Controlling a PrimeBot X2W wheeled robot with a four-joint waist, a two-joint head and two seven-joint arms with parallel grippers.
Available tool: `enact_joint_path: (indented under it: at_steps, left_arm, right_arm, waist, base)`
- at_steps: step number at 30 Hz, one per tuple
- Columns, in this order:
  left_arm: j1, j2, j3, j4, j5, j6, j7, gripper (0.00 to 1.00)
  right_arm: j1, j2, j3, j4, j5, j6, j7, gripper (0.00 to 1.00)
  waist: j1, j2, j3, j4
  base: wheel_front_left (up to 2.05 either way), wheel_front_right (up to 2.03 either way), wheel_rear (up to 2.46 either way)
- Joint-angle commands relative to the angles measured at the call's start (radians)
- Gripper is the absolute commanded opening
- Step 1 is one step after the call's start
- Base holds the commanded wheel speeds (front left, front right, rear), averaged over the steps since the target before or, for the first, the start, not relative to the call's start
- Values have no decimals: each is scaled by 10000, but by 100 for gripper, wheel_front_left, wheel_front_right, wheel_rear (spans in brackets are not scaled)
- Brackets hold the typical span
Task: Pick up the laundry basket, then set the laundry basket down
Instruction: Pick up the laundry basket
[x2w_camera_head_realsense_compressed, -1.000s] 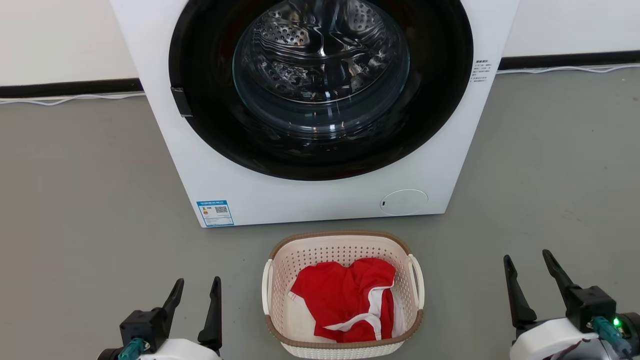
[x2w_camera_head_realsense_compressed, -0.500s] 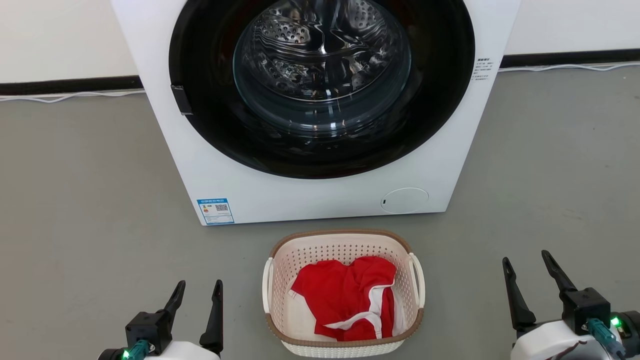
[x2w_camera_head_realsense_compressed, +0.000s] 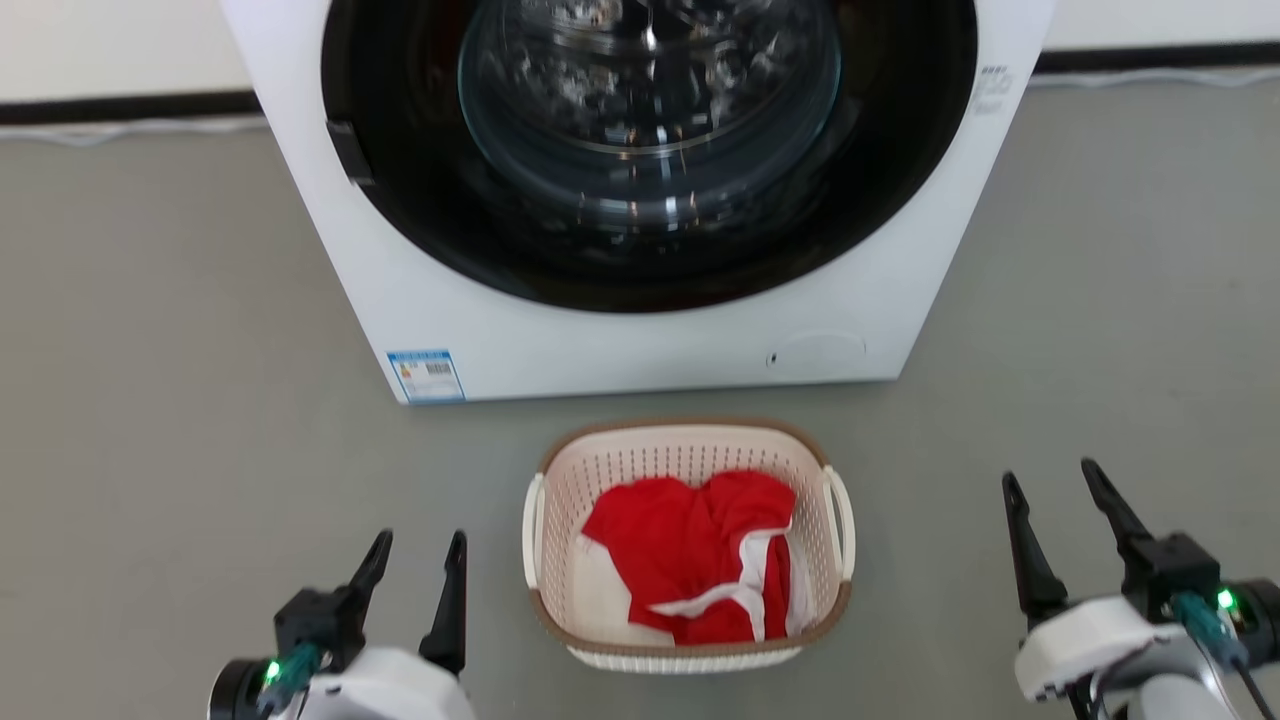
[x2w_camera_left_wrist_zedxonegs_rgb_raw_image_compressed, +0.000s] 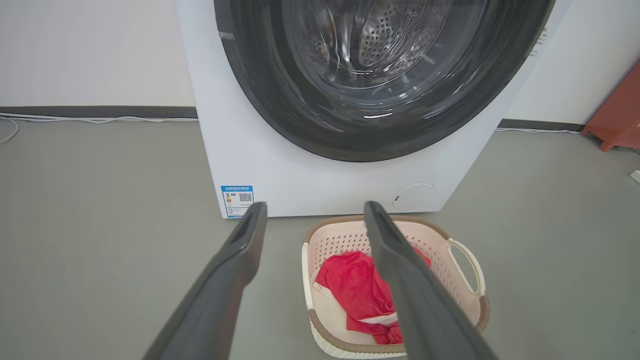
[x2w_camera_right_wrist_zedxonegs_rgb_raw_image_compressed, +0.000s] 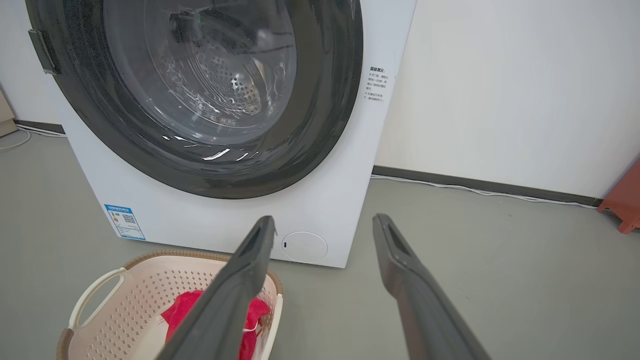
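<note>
The laundry basket (x2w_camera_head_realsense_compressed: 560, 470), cream-white with a brown rim and a white loop handle on each side, stands on the grey floor just before the washing machine; a red and white garment (x2w_camera_head_realsense_compressed: 700, 550) lies in it. In the left wrist view the laundry basket (x2w_camera_left_wrist_zedxonegs_rgb_raw_image_compressed: 465, 260) lies to the lower right, in the right wrist view the laundry basket (x2w_camera_right_wrist_zedxonegs_rgb_raw_image_compressed: 115, 300) sits at the lower left. My left gripper (x2w_camera_head_realsense_compressed: 418, 545) is open, left of the basket and apart from it. My right gripper (x2w_camera_head_realsense_compressed: 1052, 478) is open too, farther off to the right.
The white washing machine (x2w_camera_head_realsense_compressed: 600, 340) with its round dark glass door shut stands right behind the basket. A white cable (x2w_camera_head_realsense_compressed: 130, 128) runs along the dark skirting at the wall. A reddish-brown object (x2w_camera_left_wrist_zedxonegs_rgb_raw_image_compressed: 617, 115) stands at the far right by the wall.
The head camera has tilted down and the whole picture has shifted up. Both grippers have sunk a little and stay open. The basket has not moved on the floor.
</note>
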Motion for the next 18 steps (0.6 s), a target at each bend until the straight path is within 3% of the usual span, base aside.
enact_joint_path:
  at_steps: [1,9,18]
  left_arm:
    - [-644,96,190,-103,-7,141,-105,100]
    - [-2439,96,-754,1545,-141,997,-105,100]
    - [-4013,96,-1422,3043,-514,1517,-105,100]
  right_arm:
    - [-542,-67,200,-56,28,63,-137,100]
    - [-2290,-177,413,2293,-176,63,-138,100]
    - [-3994,-301,882,3883,-61,63,-138,100]
  waist:
    - [0,-1,383,-23]
    - [0,-1,2092,-98]
    - [0,-1,3680,-246]
  base:
    - [0,0,0]
    - [0,0,0]
    - [0,0,0]
